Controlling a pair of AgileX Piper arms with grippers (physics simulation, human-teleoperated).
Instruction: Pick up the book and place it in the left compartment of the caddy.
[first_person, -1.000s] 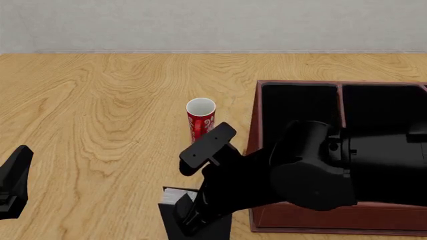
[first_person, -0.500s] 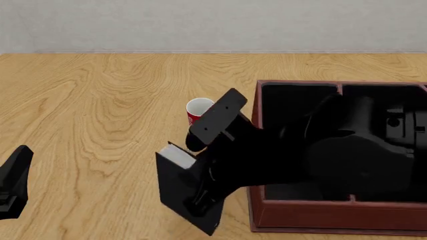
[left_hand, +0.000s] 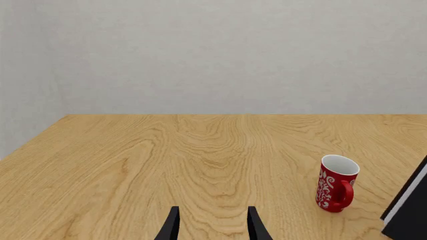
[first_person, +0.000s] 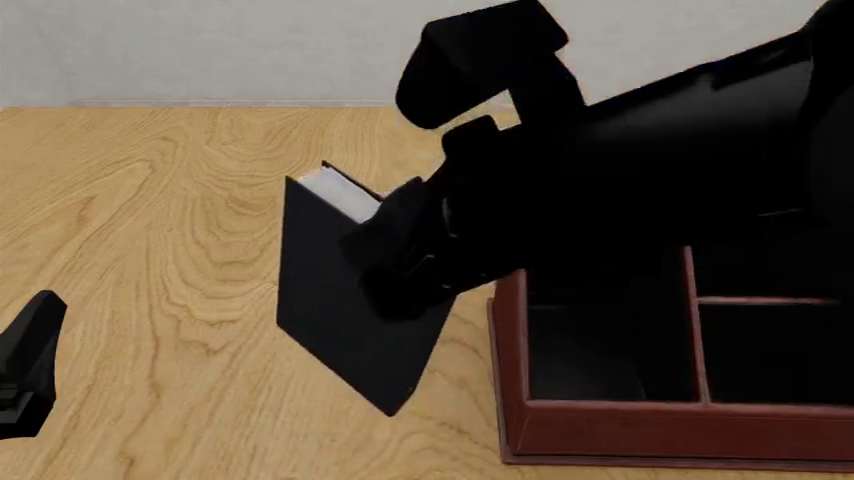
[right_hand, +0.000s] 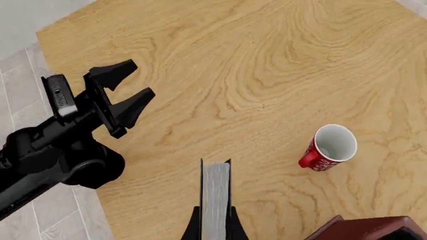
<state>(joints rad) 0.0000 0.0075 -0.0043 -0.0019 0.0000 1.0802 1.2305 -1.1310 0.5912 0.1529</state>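
Note:
The black book (first_person: 347, 300) hangs tilted in the air, left of the caddy (first_person: 667, 435), white page edge (first_person: 340, 195) on top. My right gripper (first_person: 400, 262) is shut on it. The right wrist view looks down along the book's page edge (right_hand: 215, 195), with a finger tight against each cover. The caddy's left compartment (first_person: 587, 350) lies below my right arm with its far part hidden. My left gripper (first_person: 27, 370) is low at the left edge, open and holding nothing; its fingers (left_hand: 172, 227) show in the left wrist view, and a corner of the book (left_hand: 408, 210) shows there too.
A red mug (right_hand: 330, 147) stands upright on the wooden table beyond the book, also seen as the mug (left_hand: 335, 182) from the left wrist; the front view hides it. A caddy corner (right_hand: 373, 227) shows beside the book. The left gripper (right_hand: 123, 97) sits near the table's edge.
My right gripper has lifted the book off the table, up and away from the near edge. The right arm has risen and now covers the mug. The left arm has not moved.

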